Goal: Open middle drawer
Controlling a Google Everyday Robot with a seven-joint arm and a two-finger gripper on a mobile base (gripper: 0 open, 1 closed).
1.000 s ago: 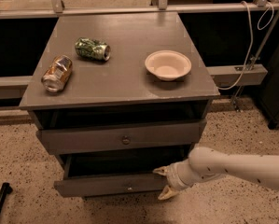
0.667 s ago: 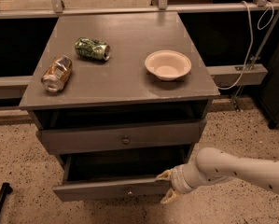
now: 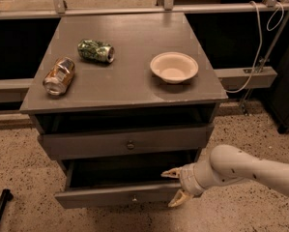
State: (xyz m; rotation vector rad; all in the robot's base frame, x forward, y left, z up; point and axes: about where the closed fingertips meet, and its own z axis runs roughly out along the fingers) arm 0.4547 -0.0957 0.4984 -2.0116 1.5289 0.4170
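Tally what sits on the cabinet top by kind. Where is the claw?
Cans: 2, a green can and a brown can
Bowls: 1
Total: 3
Claw: open, at the right end of the middle drawer

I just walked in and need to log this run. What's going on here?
The robot's arm reaches in from the right, with its pincer at the right end of the middle drawer, fingers apart. That drawer is partly pulled out, its dark box showing. The top drawer looks shut or nearly so. On the cabinet top lie a green can, a brown can and a bowl.
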